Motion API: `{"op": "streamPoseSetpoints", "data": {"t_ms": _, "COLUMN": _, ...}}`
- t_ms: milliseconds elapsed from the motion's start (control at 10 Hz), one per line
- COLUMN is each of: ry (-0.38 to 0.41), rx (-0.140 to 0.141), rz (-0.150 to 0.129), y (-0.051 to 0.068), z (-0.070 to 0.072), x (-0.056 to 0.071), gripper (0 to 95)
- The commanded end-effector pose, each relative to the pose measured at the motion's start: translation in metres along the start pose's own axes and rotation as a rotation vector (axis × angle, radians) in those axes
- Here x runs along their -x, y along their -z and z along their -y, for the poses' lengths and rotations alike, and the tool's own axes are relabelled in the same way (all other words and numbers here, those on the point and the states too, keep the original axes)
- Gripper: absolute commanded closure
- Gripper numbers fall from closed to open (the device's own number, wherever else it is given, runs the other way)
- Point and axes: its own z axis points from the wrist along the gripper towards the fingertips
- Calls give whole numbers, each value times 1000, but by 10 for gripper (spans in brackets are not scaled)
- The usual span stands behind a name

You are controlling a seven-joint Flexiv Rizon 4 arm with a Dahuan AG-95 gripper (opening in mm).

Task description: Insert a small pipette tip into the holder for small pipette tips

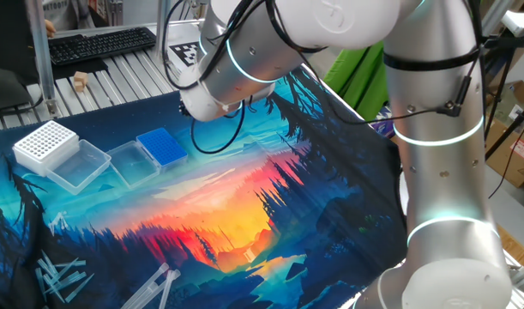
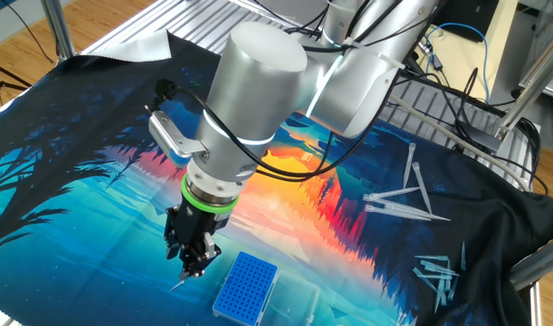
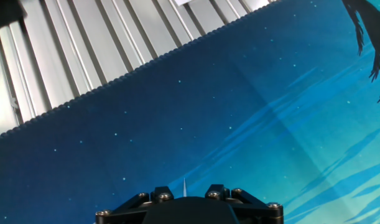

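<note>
Gripper [image 2: 193,265] clamps the small pipette tip [image 2: 180,282], pointing down; pickup done; blue holder [image 2: 247,286] sits just beside at 3 o'clock; still left: align w/ hole, insert.

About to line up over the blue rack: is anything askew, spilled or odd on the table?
Nothing looks damaged. Loose pipette tips lie scattered on the mat, not racked. The tool holds the small pipette tip tilted, beside the holder for small pipette tips, not over it.
</note>
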Motion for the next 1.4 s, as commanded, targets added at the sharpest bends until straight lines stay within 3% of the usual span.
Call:
{"op": "streamPoseSetpoints", "data": {"t_ms": 100, "ry": 21, "rx": -14, "rz": 12, "y": -1, "z": 1, "x": -2, "gripper": 570}}
{"op": "streamPoseSetpoints", "data": {"t_ms": 700, "ry": 40, "rx": -24, "rz": 34, "y": -10, "z": 0, "x": -10, "gripper": 570}}
{"op": "streamPoseSetpoints", "data": {"t_ms": 800, "ry": 42, "rx": -24, "rz": 41, "y": -11, "z": 0, "x": -11, "gripper": 570}}
{"op": "streamPoseSetpoints", "data": {"t_ms": 900, "ry": 48, "rx": -17, "rz": 69, "y": -14, "z": -1, "x": -12, "gripper": 570}}
{"op": "streamPoseSetpoints", "data": {"t_ms": 1400, "ry": 42, "rx": -13, "rz": 92, "y": -24, "z": -4, "x": -16, "gripper": 570}}
